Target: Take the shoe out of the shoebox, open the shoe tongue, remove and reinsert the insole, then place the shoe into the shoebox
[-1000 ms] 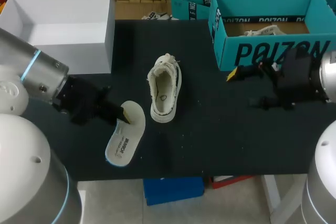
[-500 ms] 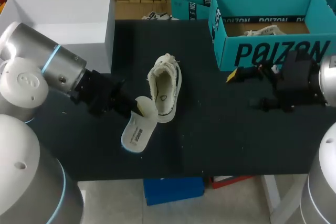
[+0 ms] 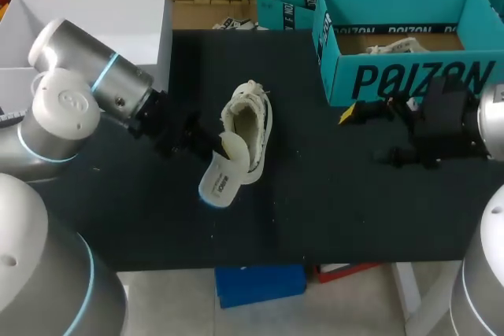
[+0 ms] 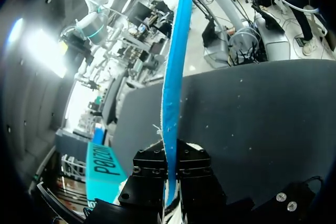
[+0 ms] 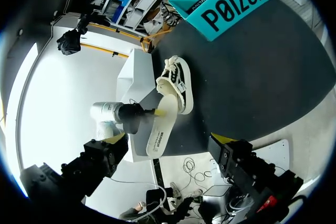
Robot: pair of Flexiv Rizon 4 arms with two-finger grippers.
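A white low-top shoe (image 3: pixel 248 127) with a black stripe lies on the black table, its opening facing up. My left gripper (image 3: pixel 206 145) is shut on one end of the white insole (image 3: pixel 223 172), which has a blue underside. That end rests at the shoe's heel opening and the other end slopes down toward the table's front edge. In the left wrist view the insole (image 4: pixel 170 77) stands edge-on between the fingers of the left gripper (image 4: pixel 169 192). My right gripper (image 3: pixel 370 133) stands open and holds nothing in front of the teal shoebox (image 3: pixel 409 76). The right wrist view shows the shoe (image 5: pixel 176 85) and insole (image 5: pixel 160 129) ahead of the right gripper (image 5: pixel 168 140).
A white open box (image 3: pixel 87 68) stands at the back left, behind my left arm. The teal shoebox holds brown paper and something pale inside. A second teal box (image 3: pixel 287 1) sits behind it, beyond the table's back edge.
My left arm has carried the insole right and away from the front edge, from the table's front left up to the shoe's heel. The right arm and shoe have stayed put.
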